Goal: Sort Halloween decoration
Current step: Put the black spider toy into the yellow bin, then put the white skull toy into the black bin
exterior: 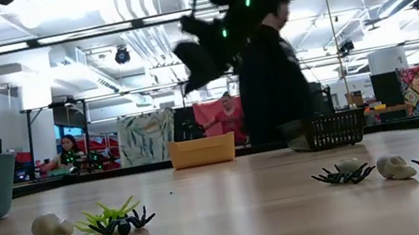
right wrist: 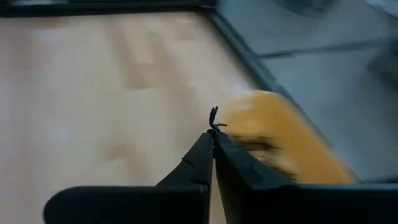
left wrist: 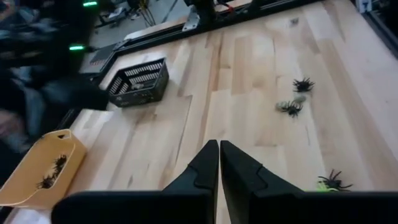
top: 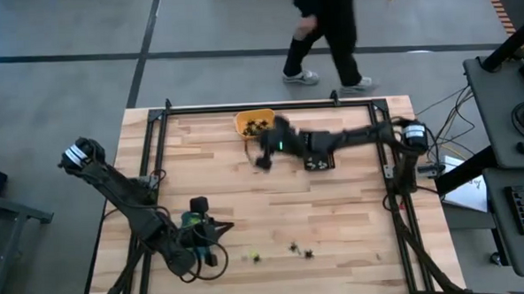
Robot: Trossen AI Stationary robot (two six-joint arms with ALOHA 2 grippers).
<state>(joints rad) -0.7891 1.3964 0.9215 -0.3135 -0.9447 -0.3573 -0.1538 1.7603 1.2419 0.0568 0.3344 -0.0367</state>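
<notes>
Right gripper point(right wrist: 212, 138) pinched shut on black spider point(right wrist: 214, 118), beside orange tray point(top: 254, 122), upper centre. Step: carrying to tray. Next: position over tray, release. Left gripper point(left wrist: 219, 149) closed, empty. Other trinkets point(top: 300, 249) lower centre.

A tray point(top: 254, 122) sits at the table's point(top: 353, 214) far edge near the middle, with a basket point(top: 319, 162) to its right. Small trinkets point(top: 297, 248) lie scattered along the near edge.

Right gripper point(right wrist: 213, 138) raised, jaws closed; left gripper point(left wrist: 219, 149) closed.
</notes>
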